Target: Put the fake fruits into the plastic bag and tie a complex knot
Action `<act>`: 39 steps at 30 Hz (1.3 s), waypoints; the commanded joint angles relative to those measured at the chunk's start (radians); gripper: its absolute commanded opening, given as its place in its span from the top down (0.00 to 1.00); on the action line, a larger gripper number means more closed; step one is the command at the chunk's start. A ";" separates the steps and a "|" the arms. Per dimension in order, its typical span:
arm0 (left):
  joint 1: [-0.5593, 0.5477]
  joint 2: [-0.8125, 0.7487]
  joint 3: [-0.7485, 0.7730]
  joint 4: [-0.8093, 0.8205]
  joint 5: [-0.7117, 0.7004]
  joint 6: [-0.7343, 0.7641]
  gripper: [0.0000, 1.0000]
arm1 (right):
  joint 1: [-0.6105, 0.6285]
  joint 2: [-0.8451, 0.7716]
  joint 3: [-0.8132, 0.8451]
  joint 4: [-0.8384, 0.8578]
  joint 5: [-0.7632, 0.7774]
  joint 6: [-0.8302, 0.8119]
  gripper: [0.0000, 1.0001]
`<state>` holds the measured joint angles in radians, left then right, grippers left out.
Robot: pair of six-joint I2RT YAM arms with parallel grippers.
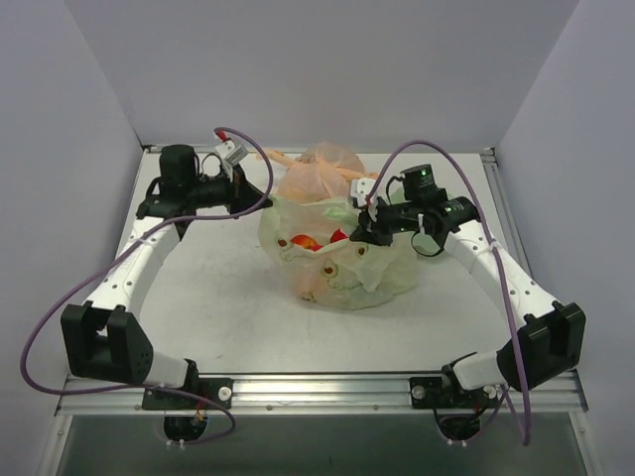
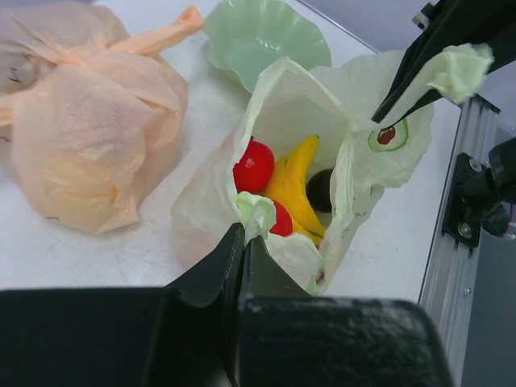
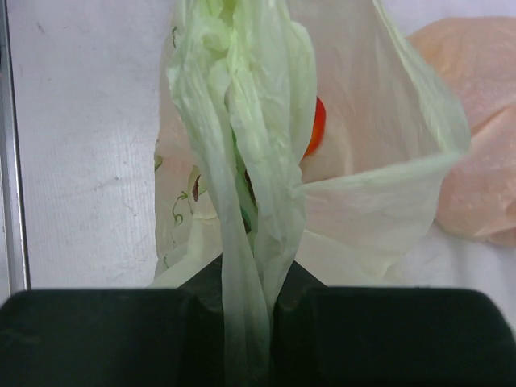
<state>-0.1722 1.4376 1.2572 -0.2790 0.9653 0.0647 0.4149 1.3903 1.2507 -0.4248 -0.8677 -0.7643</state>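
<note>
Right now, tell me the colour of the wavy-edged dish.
The dish is pale mint green all over, with no pattern; it shows best in the left wrist view.

bananas: lower part hidden by plastic bag fold | dark object beside them: unidentifiable | peach bag: cut off by picture edge

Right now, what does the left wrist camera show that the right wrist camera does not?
Only the left wrist view: the bananas inside the open green bag, the wavy green dish behind it, and the right gripper seen from outside, pinching a handle. Only the right wrist view: that handle twisted into a long strand, running down between the shut jaws. Both: the green bag, a red fruit inside it, the peach bag and the white table.
</note>
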 commanded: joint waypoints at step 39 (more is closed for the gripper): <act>-0.313 -0.095 -0.420 -0.824 -0.166 1.324 1.00 | -0.186 0.447 0.001 -0.005 0.420 0.784 1.00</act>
<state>-0.4896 1.3109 0.8455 -0.9897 0.8448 1.3277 0.2535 1.8259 1.2224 -0.4381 -0.5564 0.0708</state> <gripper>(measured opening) 0.035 0.032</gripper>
